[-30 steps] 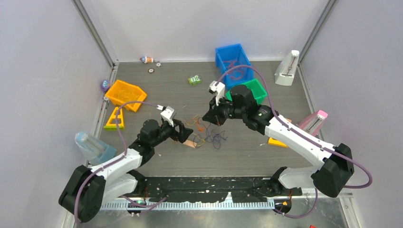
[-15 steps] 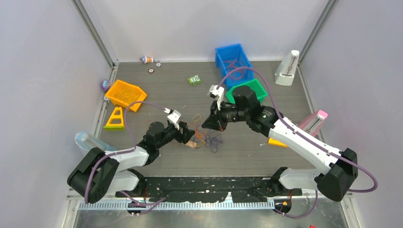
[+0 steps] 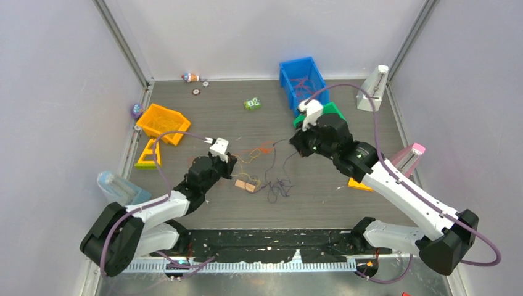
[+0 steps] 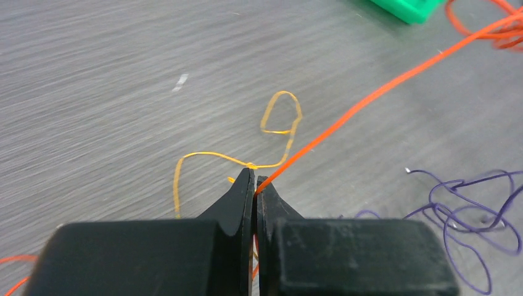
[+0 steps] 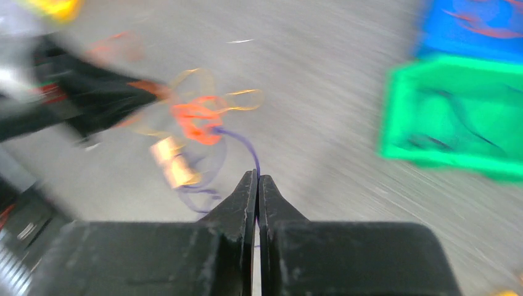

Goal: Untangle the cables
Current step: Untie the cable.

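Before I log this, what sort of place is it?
Probably a lab robot cell: grey table boxed in by plain walls, blue bin, orange bin, left arm and right arm bolted on.

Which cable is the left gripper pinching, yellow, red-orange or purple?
The red-orange cable: it runs taut out of the left gripper's shut fingers. The yellow cable lies in slack loops beside them; the purple cable lies apart.
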Available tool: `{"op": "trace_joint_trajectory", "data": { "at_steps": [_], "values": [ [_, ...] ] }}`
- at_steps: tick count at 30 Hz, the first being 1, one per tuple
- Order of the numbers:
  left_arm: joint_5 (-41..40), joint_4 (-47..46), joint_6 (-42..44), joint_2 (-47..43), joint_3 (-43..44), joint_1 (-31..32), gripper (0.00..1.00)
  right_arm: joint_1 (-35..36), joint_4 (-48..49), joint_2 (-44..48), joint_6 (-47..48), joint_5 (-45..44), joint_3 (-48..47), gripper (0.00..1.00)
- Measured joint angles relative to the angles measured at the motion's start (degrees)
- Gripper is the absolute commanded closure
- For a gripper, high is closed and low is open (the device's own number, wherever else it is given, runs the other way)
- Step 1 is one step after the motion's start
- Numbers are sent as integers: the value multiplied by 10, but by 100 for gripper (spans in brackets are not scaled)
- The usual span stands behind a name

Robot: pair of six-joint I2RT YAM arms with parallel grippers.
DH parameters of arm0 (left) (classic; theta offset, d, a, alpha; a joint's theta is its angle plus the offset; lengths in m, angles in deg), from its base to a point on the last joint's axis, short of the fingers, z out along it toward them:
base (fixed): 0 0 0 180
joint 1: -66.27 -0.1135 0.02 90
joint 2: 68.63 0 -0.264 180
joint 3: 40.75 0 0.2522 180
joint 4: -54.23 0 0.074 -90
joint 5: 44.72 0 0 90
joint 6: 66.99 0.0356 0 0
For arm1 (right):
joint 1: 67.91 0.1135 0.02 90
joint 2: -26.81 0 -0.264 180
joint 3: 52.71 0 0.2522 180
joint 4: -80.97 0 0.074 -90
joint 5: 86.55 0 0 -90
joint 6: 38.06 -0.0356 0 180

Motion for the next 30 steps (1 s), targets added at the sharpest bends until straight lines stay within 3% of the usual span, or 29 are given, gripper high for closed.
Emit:
{"op": "trace_joint_trajectory", "data": {
  "at_steps": [5,10,17,22,30],
  "values": [
    [-119,36,-18,-58,-9,-2,100,-121,-33,50,-72,-196,35,95],
    [-182,61,-41,-78,-20,-12,100,-259,-63,157,-116,-294,85,95],
    [-224,101,-67,-84,-21,-14,100,-295,-85,182,-138,-357,78,95],
    [-262,137,-99,-98,-21,-16,100,-326,-96,162,-141,-352,38,95],
    [-231,152,-99,-103,-13,-17,100,-331,-80,97,-127,-215,-56,95]
  ]
}}
